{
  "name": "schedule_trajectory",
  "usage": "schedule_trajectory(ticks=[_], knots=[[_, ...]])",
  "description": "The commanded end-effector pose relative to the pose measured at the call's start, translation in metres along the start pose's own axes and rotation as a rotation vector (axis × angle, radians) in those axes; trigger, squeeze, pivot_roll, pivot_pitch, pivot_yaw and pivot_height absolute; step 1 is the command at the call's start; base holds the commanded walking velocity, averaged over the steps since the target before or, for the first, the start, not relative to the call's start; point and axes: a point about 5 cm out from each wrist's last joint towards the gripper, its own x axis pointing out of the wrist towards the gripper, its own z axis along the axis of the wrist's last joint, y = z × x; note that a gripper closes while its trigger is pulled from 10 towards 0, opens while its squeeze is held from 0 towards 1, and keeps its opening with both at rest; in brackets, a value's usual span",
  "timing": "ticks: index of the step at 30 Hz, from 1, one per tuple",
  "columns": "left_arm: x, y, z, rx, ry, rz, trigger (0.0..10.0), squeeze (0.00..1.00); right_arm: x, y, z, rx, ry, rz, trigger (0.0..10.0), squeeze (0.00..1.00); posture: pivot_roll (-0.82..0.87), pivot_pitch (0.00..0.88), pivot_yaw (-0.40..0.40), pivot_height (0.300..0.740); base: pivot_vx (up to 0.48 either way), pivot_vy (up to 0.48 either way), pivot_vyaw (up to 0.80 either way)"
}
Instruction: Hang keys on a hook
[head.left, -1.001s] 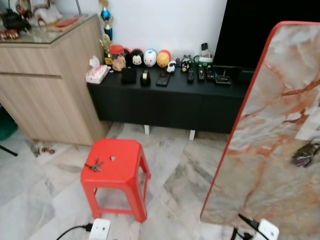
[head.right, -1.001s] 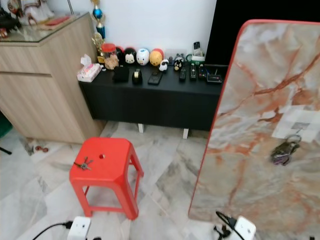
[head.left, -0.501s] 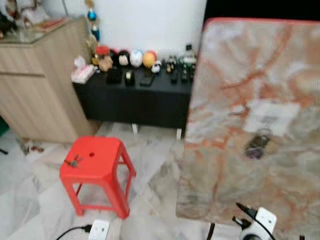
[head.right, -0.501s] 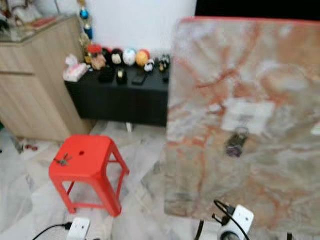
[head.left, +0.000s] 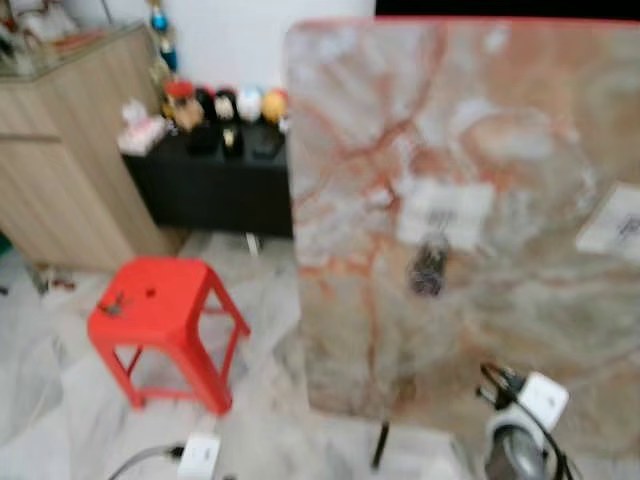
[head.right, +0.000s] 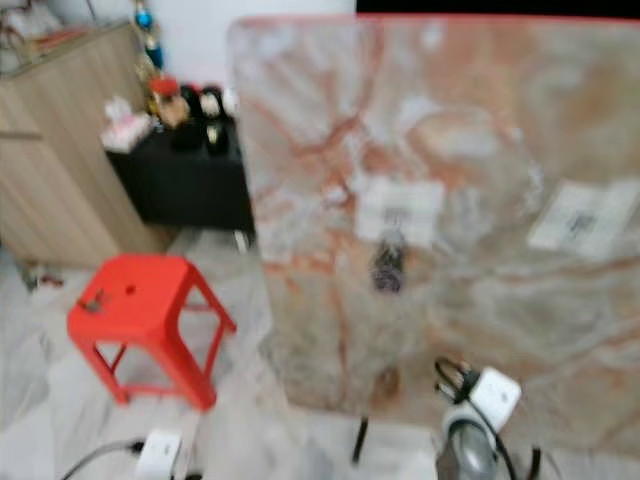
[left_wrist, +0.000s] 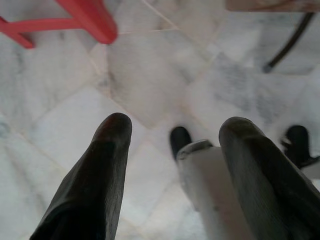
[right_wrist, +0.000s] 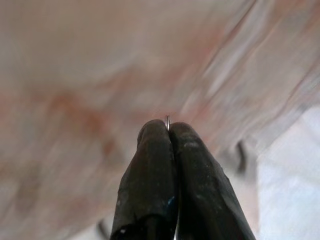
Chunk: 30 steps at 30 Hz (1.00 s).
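An upright marble-patterned board (head.left: 470, 200) with a red edge stands ahead, blurred. A dark bunch of keys (head.left: 428, 270) hangs on it below a white patch (head.left: 445, 212). Another small bunch of keys (head.left: 110, 303) lies on the red plastic stool (head.left: 160, 310) to the left. In the right wrist view my right gripper (right_wrist: 168, 129) is shut close to the board, and a thin metal key ring (right_wrist: 167, 120) pokes out between its tips. In the left wrist view my left gripper (left_wrist: 175, 125) hangs open over the marble floor (left_wrist: 150, 75).
A black low cabinet (head.left: 215, 185) with figurines and remotes stands against the back wall. A wooden cabinet (head.left: 60, 150) is at the far left. A second white patch (head.left: 615, 222) is on the board's right. Thin black legs (head.left: 380, 445) hold the board up.
The camera has swung to the right, so the board now takes up most of the picture and the stool sits further left. The keys on the stool and on the board have not moved.
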Motion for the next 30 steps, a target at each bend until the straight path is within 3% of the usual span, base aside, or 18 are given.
schedule_trajectory(ticks=[1, 3, 5, 7, 8, 9, 10, 14, 17, 30], knots=[[-0.002, 0.009, -0.004, 0.018, 0.015, 0.021, 10.0, 0.00, 0.000, 0.012, 0.010, -0.019, -0.072, 0.022, 10.0, 0.00, 0.01, 0.000, 0.017, 0.740, 0.000, 0.000, 0.00], [-0.002, 0.010, -0.004, 0.019, 0.016, 0.023, 10.0, 0.00, 0.001, 0.013, 0.020, -0.024, -0.137, 0.001, 10.0, 0.00, 0.01, 0.000, 0.018, 0.740, 0.000, 0.000, 0.00], [-0.002, 0.011, -0.004, 0.018, 0.017, 0.027, 10.0, 0.00, -0.002, 0.013, 0.037, -0.154, -0.282, -0.027, 10.0, 0.00, 0.01, 0.000, 0.018, 0.740, 0.000, 0.000, 0.00], [-0.002, 0.011, -0.005, 0.017, 0.018, 0.028, 10.0, 0.00, -0.004, 0.012, 0.041, -0.183, -0.329, -0.039, 10.0, 0.00, 0.01, 0.001, 0.018, 0.740, 0.000, 0.000, 0.00], [-0.002, 0.012, -0.005, 0.017, 0.019, 0.027, 10.0, 0.00, -0.007, 0.009, 0.046, -0.266, -0.378, -0.086, 10.0, 0.00, 0.01, 0.001, 0.017, 0.740, 0.000, 0.000, 0.00], [-0.002, 0.012, -0.005, 0.017, 0.019, 0.027, 10.0, 0.00, -0.007, 0.009, 0.046, -0.266, -0.378, -0.086, 10.0, 0.00, 0.01, 0.001, 0.017, 0.740, 0.000, 0.000, 0.00], [-0.002, 0.012, -0.006, 0.016, 0.020, 0.027, 10.0, 0.00, -0.012, 0.004, 0.053, -0.362, -0.457, -0.150, 10.0, 0.00, 0.00, 0.003, 0.018, 0.740, 0.000, 0.000, 0.00], [-0.002, 0.011, -0.006, 0.018, 0.021, 0.021, 10.0, 0.00, -0.024, -0.004, 0.065, -0.486, -0.590, -0.250, 10.0, 0.00, 0.00, 0.005, 0.020, 0.740, 0.000, 0.000, 0.00], [-0.003, 0.010, -0.007, 0.019, 0.022, 0.018, 10.0, 0.00, -0.026, -0.001, 0.069, -0.568, -0.638, -0.254, 10.0, 0.00, 0.00, 0.006, 0.018, 0.740, 0.000, 0.000, 0.00], [-0.003, 0.011, -0.008, 0.010, 0.024, 0.021, 10.0, 0.00, -0.034, 0.029, 0.112, -0.704, -0.878, -0.298, 10.0, 0.00, 0.00, 0.002, 0.018, 0.740, 0.000, 0.000, 0.00]])
